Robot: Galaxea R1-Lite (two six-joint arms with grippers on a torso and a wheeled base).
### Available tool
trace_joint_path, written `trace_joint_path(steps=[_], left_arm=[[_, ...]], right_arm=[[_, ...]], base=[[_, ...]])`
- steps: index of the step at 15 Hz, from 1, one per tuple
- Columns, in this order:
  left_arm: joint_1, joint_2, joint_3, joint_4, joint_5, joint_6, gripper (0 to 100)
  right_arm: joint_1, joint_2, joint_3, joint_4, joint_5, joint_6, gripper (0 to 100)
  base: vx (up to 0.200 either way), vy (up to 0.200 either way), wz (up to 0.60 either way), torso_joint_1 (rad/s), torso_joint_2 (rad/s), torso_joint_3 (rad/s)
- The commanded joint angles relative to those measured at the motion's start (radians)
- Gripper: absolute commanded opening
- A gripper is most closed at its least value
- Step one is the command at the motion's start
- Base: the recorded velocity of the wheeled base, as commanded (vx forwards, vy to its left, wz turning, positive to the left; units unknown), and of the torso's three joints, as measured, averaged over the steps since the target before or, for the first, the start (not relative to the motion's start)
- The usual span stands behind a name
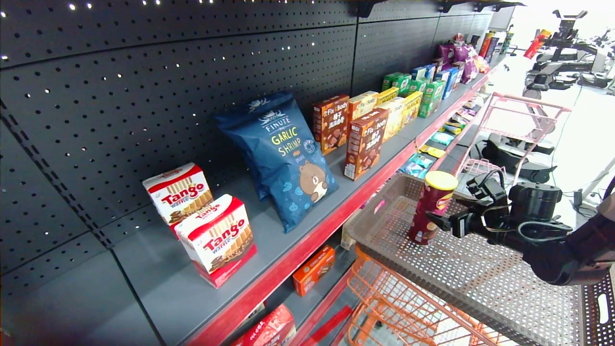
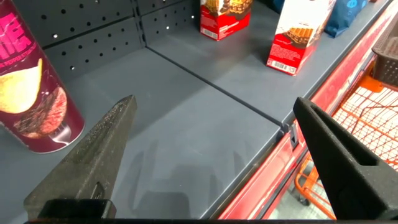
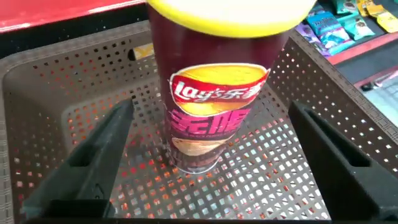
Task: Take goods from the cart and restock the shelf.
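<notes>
So the chip can (image 1: 435, 206) is standing upright in the brown basket (image 1: 480, 288), which is sitting on top of the orange cart (image 1: 399, 307), lower right of the head view. The right gripper (image 1: 446, 215) is hanging level with the can, jaws spread wide around it. In the right wrist view its fingers (image 3: 106, 149) are flanking the can with a gap on each side, so it isn't actually gripping anything.

The left gripper (image 2: 214, 109) is hovering over a bare patch of the grey shelf (image 1: 158, 278), jaws also wide open with nothing between them. A second can (image 2: 31, 87) is standing on the shelf board just beside one finger. In the head view, two wafer boxes (image 1: 216, 235) are sitting lower left of centre, and a blue snack bag (image 1: 288, 154) is leaning against the back panel mid-frame.
</notes>
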Motion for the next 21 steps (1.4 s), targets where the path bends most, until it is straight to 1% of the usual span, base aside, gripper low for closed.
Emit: trace_joint_path(steps=[1,3,7,11,13,21], left_arm=[[0.001,0.000,0.000,0.000,0.000,0.000,100],[0.001,0.000,0.000,0.000,0.000,0.000,100],[0.001,0.000,0.000,0.000,0.000,0.000,100],[0.001,0.000,0.000,0.000,0.000,0.001,100],[0.001,0.000,0.000,0.000,0.000,0.000,100],[0.001,0.000,0.000,0.000,0.000,0.001,100]], right_arm=[[0.008,0.008,-0.006,0.000,0.007,-0.002,100],[0.002,0.031,-0.028,-0.006,0.016,-0.004,100],[-0.006,0.083,-0.114,-0.003,0.021,-0.004,100],[-0.023,0.151,-0.221,0.004,0.060,-0.007,100],[-0.025,0.178,-0.270,0.017,0.060,-0.005,100],[-0.009,0.207,-0.308,0.033,0.071,-0.004,100]], base=[[0.000,0.000,0.00,0.000,0.00,0.000],[0.000,0.000,0.00,0.000,0.00,0.000],[0.000,0.000,0.00,0.000,0.00,0.000],[0.000,0.000,0.00,0.000,0.00,0.000],[0.000,0.000,0.00,0.000,0.00,0.000],[0.000,0.000,0.00,0.000,0.00,0.000]])
